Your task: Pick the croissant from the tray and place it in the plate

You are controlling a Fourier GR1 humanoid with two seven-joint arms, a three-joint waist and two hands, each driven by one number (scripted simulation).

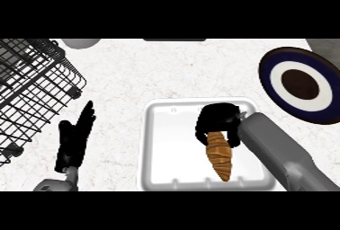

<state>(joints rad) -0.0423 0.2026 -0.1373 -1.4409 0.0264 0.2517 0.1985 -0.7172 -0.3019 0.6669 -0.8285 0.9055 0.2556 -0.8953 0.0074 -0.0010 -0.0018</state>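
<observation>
Head view: croissant [220, 157] in tray [171, 150]

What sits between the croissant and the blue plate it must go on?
Nothing visible does. The right hand has its fingers curled round the croissant over the tray; only bare counter lies between tray and plate, up right.

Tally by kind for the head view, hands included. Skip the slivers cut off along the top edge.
Tray: 1
Croissant: 1
Plate: 1
Wire basket: 1
Hands: 2, the left hand and the right hand
Total: 6
</observation>
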